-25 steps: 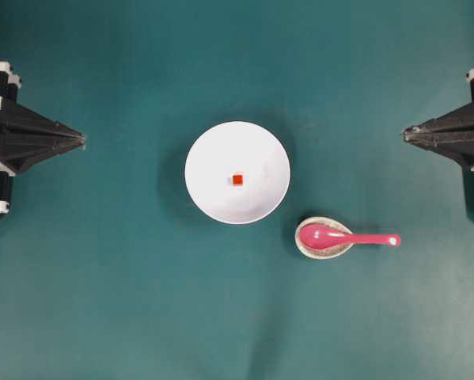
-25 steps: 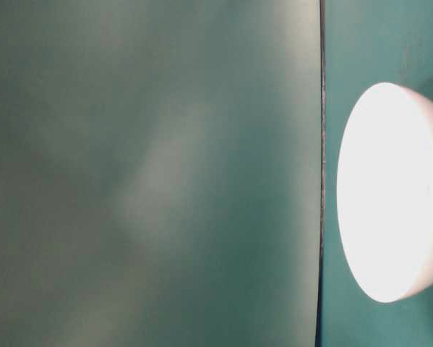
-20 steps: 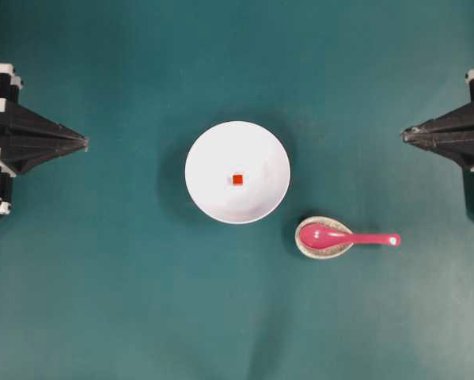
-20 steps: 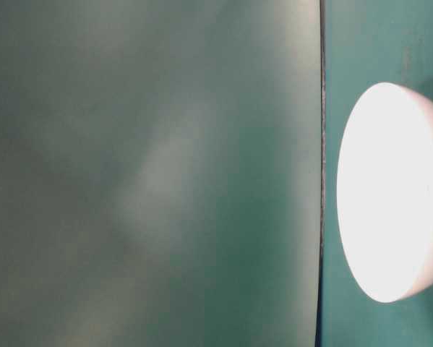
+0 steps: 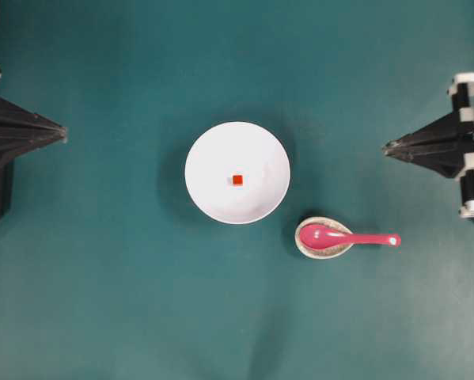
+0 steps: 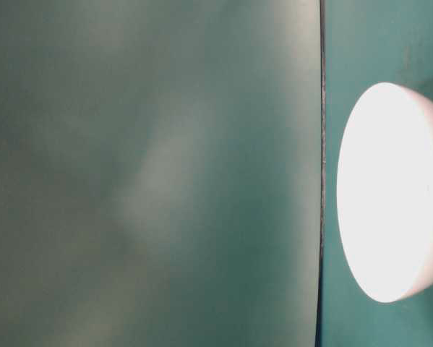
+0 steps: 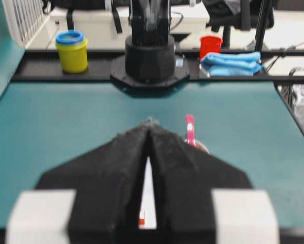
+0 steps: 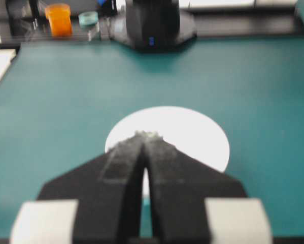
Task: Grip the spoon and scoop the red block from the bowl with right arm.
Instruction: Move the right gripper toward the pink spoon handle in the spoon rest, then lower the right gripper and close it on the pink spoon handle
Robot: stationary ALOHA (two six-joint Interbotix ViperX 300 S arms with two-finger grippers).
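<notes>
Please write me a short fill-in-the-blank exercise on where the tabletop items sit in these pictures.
1. The tiny red-orange cube lies inside the round white ____.
2. The glossy magenta-pink spoon rests its scoop in the speckled beige ____.
3. The right gripper is ____, holding nothing.

Missing words: bowl; dish; shut

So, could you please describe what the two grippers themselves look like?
Both match: the left gripper and right gripper are matte black wedges with a smooth surface, tapering to a sharp point. White blocky fittings sit at their wide bases. A small green light shows on the left arm's body.
</notes>
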